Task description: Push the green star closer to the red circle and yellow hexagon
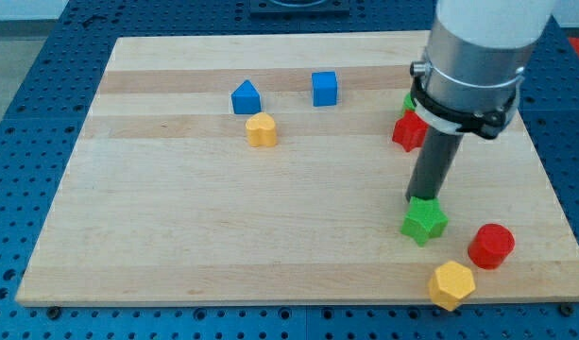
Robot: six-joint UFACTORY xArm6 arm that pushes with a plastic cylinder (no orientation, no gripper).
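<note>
The green star (424, 221) lies at the view's lower right on the wooden board (176, 236). My tip (422, 198) rests at the star's top edge, touching or nearly touching it. The red circle (491, 246) sits just right of the star and slightly lower. The yellow hexagon (451, 284) lies below both, near the board's bottom edge. The star stands a short gap away from each of them.
A red block (408, 131) and a green block (409, 102) sit behind the rod, partly hidden by the arm. A blue cube (324, 88), a blue triangular block (246, 97) and a yellow heart (262, 129) lie toward the top middle.
</note>
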